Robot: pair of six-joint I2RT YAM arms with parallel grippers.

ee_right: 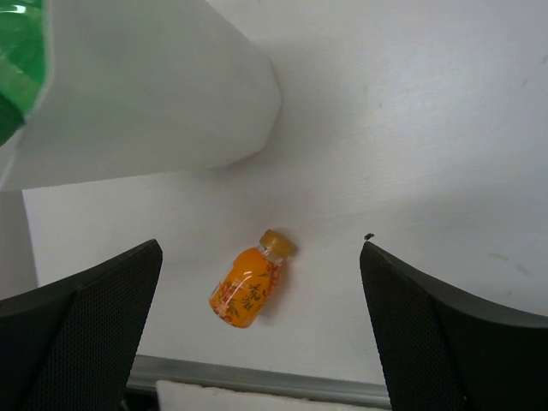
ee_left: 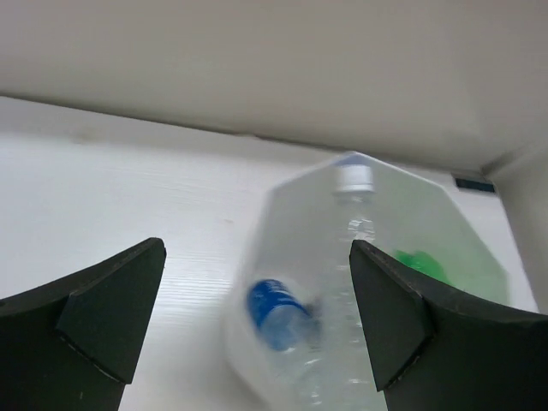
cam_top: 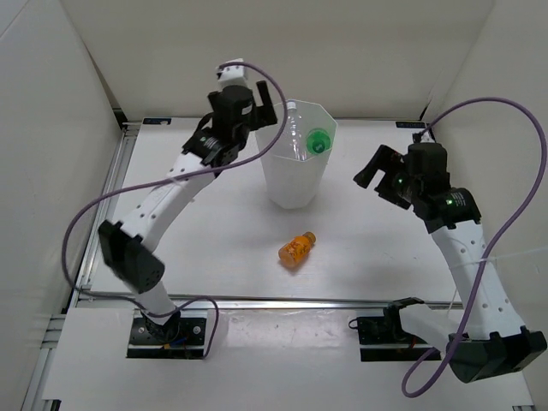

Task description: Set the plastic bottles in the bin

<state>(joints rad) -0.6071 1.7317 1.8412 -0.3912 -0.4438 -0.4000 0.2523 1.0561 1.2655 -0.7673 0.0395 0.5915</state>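
The left gripper [ee_left: 257, 253] hangs just beside the left rim of the white bin [cam_top: 291, 184], and its jaws stand wide with nothing between them. In the left wrist view the bin's mouth lies below and between the two fingers. Inside it, a clear bottle [cam_top: 295, 128] leans with its white cap up towards the far rim. A green bottle [cam_top: 318, 141] sits against the right wall, and a blurred bottle with blue on it [ee_left: 274, 312] lies lower down.

The right gripper [ee_right: 261, 246] hovers to the right of the bin, apart from it, jaws also spread wide and empty. An orange bottle [cam_top: 297, 248] lies on its side on the table [cam_top: 214, 257], in front of the bin and near it. In the right wrist view it shows between the two fingers, touching neither, its cap pointing towards the bin.
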